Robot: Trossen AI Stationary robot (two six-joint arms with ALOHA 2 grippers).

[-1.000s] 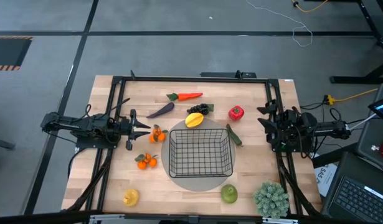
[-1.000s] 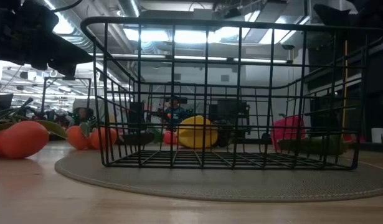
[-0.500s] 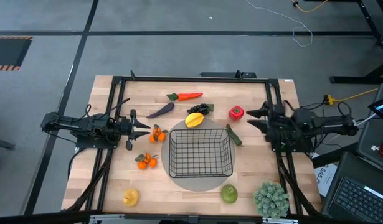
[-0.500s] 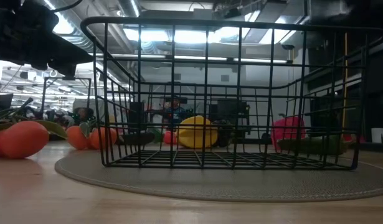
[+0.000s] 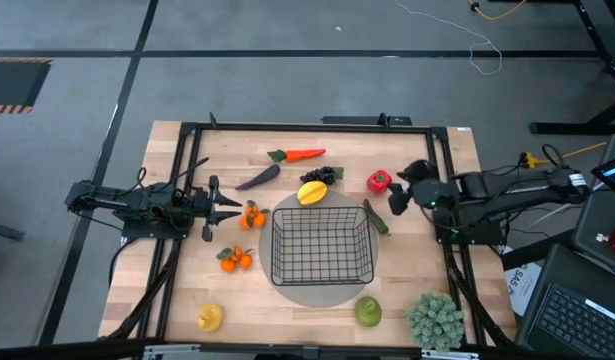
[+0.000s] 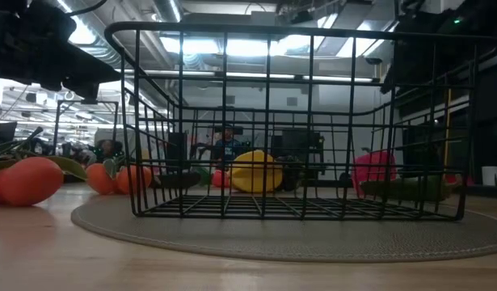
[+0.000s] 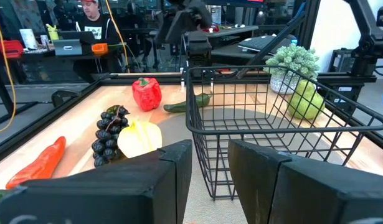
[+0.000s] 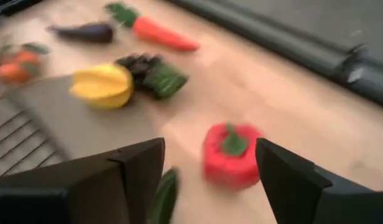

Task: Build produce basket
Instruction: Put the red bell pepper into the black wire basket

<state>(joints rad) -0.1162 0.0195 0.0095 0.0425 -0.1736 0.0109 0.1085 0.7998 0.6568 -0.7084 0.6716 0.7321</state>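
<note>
Wooden table (image 5: 407,140) carrying basket (image 5: 322,246) at centre on grey mat (image 5: 322,292), long axis running left to right, opening upward. Produce lying scattered around it: carrot (image 5: 298,155) lengthwise along far edge, leaf end leftward; pepper (image 5: 378,181) just beside cucumber (image 5: 375,217). Right gripper (image 5: 399,188) hovering just right of pepper, fingers spread wide, empty. Left gripper (image 5: 230,208) waiting near tangerines (image 5: 252,215), fingers narrowly parted, holding nothing.

The basket (image 5: 323,246) sits on a round mat (image 5: 287,290) mid-table; carrot (image 5: 297,155), grapes (image 5: 320,175) and pepper (image 5: 378,181) lie behind it.
</note>
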